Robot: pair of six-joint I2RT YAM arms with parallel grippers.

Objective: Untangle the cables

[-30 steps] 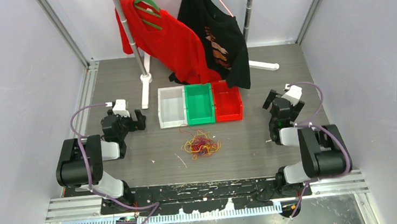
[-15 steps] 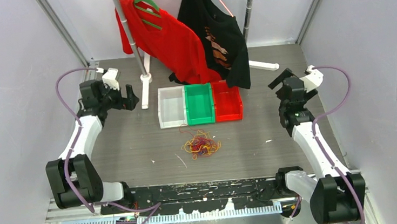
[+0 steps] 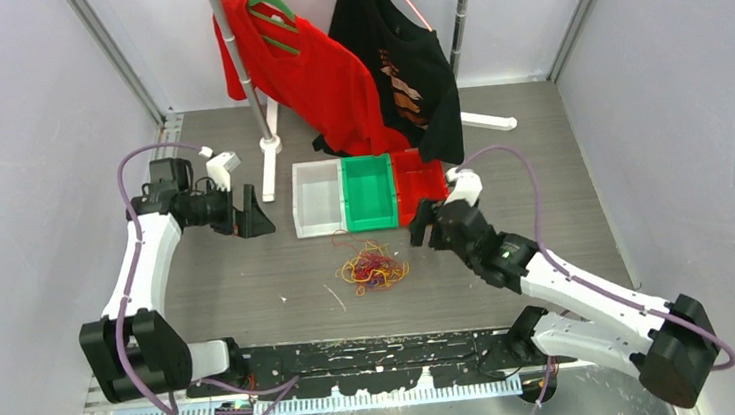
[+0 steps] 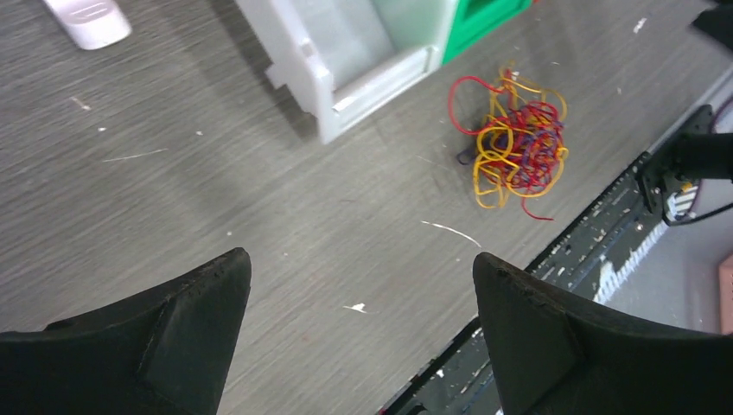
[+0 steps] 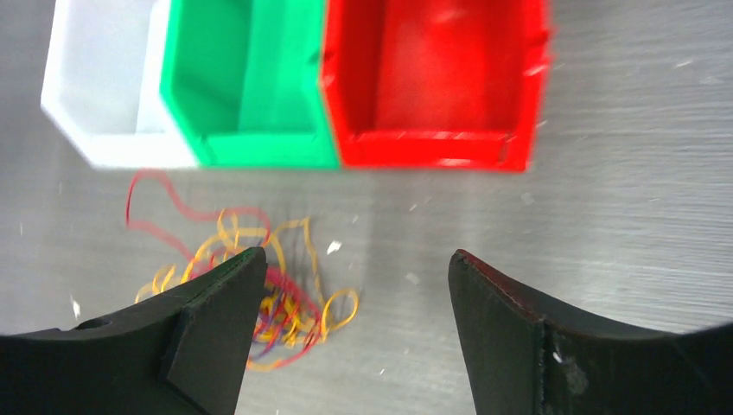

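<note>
Since half a second ago the right arm [image 3: 571, 285] has been swung in from the table's [image 3: 249, 278] right side. The right gripper [image 3: 425, 229] is now held at the front right corner of the red bin [image 3: 432, 187], near the cables [image 3: 373, 267]. The left gripper [image 3: 252, 221] has been brought nearer, to just left of the white bin [image 3: 319, 230].

A red shirt [image 3: 321, 71] and a black shirt [image 3: 412, 73] are hung at the far end. Three bins are set in a touching row: white, green [image 3: 372, 224], red.

Both grippers are spread wide. In each wrist view the jaws are seen far apart over the tabletop, left [image 4: 359, 268] and right [image 5: 356, 259].

The cables [image 4: 514, 143] are gathered in one small loose clump on the bare table, just in front of the green bin and apart from it. Yellow-orange loops are laid around the outside, and red and dark purple strands are knotted in the core. The clump [image 5: 259, 277] is roughly round and slightly wider than deep, so its longer span runs left to right, parallel to the bin row. One thin red strand is looped out of it toward the white bin.

A pale sliver [image 3: 333, 297] is left lying near the clump's left side.
</note>
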